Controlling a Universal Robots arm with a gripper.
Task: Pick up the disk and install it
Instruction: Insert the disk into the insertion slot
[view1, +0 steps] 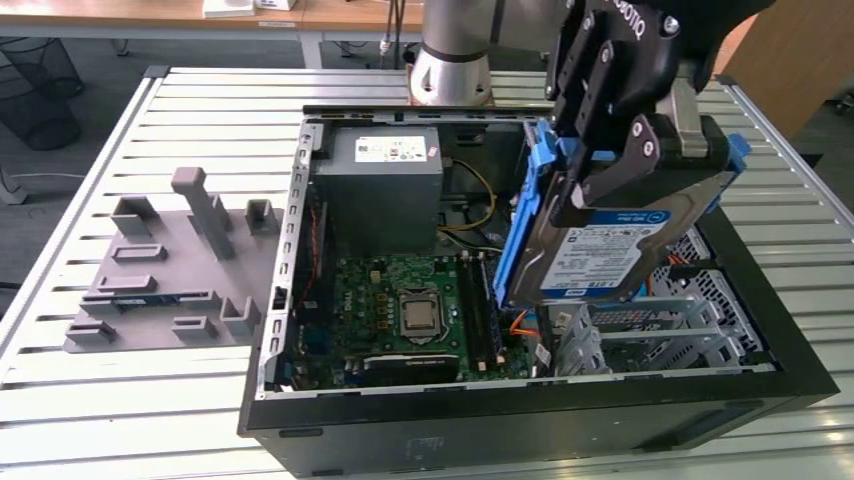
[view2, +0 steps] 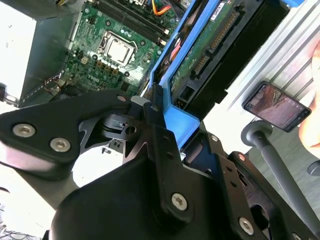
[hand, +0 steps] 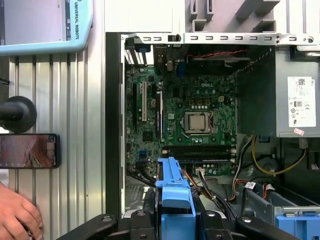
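A: While your gripper (view1: 647, 165) pinches the disk (view1: 601, 250) on edge above the cage (view1: 667, 325), what worries you?

B: You could snag the cables (view1: 525, 322) beside it, or jam a corner on the cage, since the disk hangs tilted.

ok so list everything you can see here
disk: one, silver in blue carrier, held over the open case
computer case: one, black, on the table
motherboard: one, green, inside the case
power supply: one, gray, inside the case
fixture: one, gray, on the table, exterior view's left of the case
table: one, silver slats, under the case
phone: one, dark, beside the case
hand: one, person's, near the phone
gripper: one, black, shut on the disk
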